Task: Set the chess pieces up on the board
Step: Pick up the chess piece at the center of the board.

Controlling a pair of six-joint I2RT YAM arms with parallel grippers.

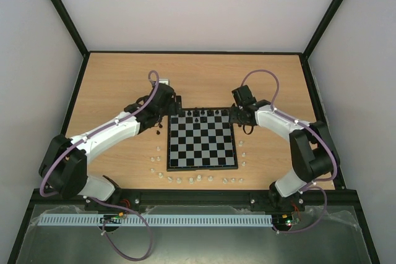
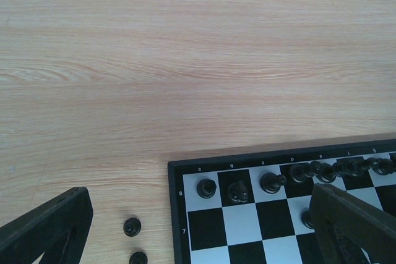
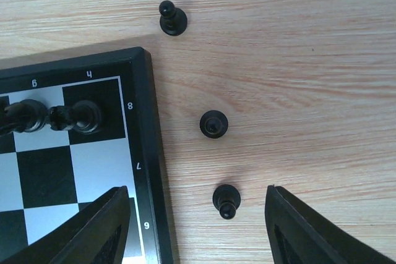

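Between the parted right fingers [image 3: 303, 227] stands a loose black pawn [image 3: 226, 201] on the tabletop [image 3: 297, 60], untouched. Other chess pieces [image 1: 201, 113] line the far row of the board [image 1: 204, 146]. Beside its far left corner the left fingers [image 2: 46, 230] gape wide, empty.

Board [image 2: 176, 214] cut off by the lower and right edges of the left wrist view, one black piece [image 2: 138, 258] clipped at the bottom edge, a second piece [image 2: 305, 217] half hidden behind the lower-right finger [image 2: 352, 227], back-row chess pieces [image 1: 199, 113] too small in the top view to be identified
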